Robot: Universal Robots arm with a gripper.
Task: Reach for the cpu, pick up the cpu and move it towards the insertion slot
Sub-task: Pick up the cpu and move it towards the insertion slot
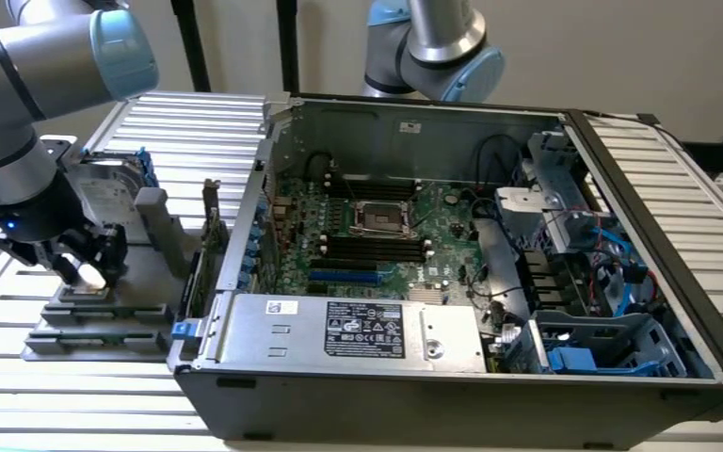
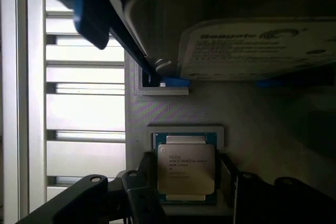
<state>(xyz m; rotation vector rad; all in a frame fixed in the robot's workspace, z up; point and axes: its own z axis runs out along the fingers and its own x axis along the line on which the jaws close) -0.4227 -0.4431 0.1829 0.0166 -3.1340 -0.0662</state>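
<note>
Broadly, we see a slatted metal counter [image 1: 72, 395] carrying an open computer case [image 1: 462, 400], which takes up the middle and the exterior view's right. Its motherboard [image 1: 450, 235] lies flat inside. A second arm [image 1: 431, 47] stands behind the case.

On the exterior view's left, the robot arm [image 1: 23, 85] bends down over a grey fixture [image 1: 98, 325] that sits on the counter just beside the case. A hard drive [image 2: 252, 45] with blue rails rests in the same fixture, near the arm's wrist.

Smaller again, the insertion slot [image 1: 383, 217] sits on the motherboard beside the long black memory slots. Its metal frame rings a dark centre, and it is well apart from the arm.

At the fixture, the pincer [image 1: 86, 273] points downward. In the wrist view its dark fingers [image 2: 140, 187] stand on two opposite sides of the cpu [image 2: 186, 169], drawn in narrow to the chip's width and against its edges. The cpu lies flat, printed metal top up, in a shallow square recess of the fixture.
</note>
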